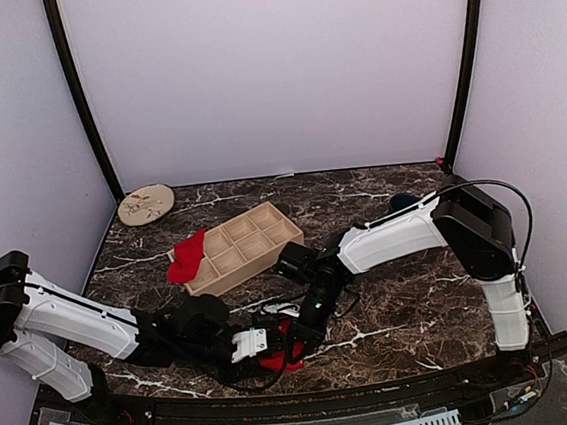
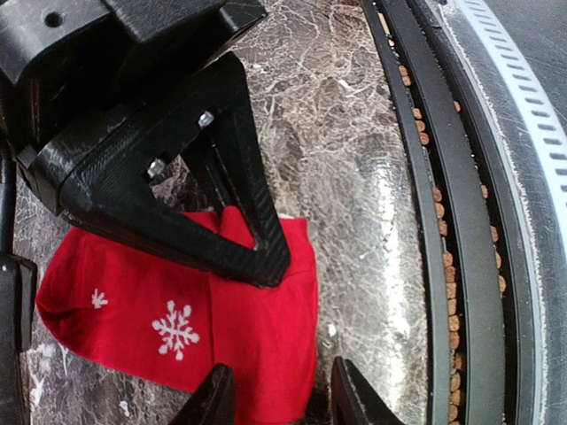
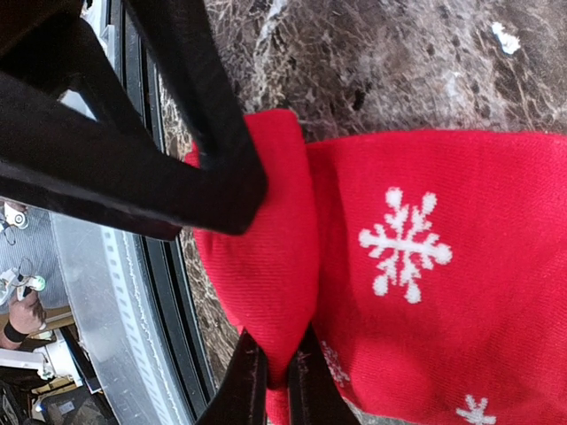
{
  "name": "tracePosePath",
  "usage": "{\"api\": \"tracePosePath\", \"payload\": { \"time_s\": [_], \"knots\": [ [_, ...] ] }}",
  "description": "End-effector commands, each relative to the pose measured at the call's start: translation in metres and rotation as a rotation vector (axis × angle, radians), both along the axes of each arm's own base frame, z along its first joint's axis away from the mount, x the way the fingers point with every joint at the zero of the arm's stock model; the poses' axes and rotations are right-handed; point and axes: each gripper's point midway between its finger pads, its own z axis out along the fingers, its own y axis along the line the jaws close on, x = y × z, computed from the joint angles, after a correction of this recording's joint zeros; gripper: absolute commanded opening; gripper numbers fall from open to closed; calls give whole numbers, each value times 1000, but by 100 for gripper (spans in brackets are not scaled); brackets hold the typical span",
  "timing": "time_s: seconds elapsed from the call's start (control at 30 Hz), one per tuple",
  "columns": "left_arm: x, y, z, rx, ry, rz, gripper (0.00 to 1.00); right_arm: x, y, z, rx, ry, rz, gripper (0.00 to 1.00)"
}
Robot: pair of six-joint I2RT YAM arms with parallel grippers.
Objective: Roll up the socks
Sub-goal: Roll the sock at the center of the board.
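Observation:
A red sock with white snowflakes [image 1: 280, 357] lies flat on the marble table near the front edge. It also shows in the left wrist view [image 2: 177, 319] and in the right wrist view [image 3: 416, 283]. My right gripper [image 3: 276, 387] is shut on a folded end of this sock, pinching the fabric between its fingers. My left gripper [image 2: 279, 403] is open, its fingertips straddling the sock's edge next to the right gripper's finger [image 2: 204, 212]. In the top view both grippers, left [image 1: 251, 344] and right [image 1: 303, 333], meet over the sock. A second red sock [image 1: 187, 257] lies draped over the left end of a wooden box.
A wooden divided organizer box [image 1: 251, 244] stands mid-table. A round patterned plate [image 1: 146, 204] sits at the back left. A dark blue item [image 1: 401, 201] lies at the back right. The table's black front rail [image 2: 461, 221] runs close beside the sock.

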Motion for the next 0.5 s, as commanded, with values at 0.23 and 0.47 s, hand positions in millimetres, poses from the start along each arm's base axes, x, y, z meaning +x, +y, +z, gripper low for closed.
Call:
{"api": "tracePosePath", "payload": {
  "time_s": [0.23,0.47],
  "knots": [
    [7,-13,0,-1,-41,-21,40,4,-4,-15,-46,-5,-4,0],
    [0,-11,-13,48,1,-50,31,4,-4,-14,-43,-3,-5,0]
  ]
}}
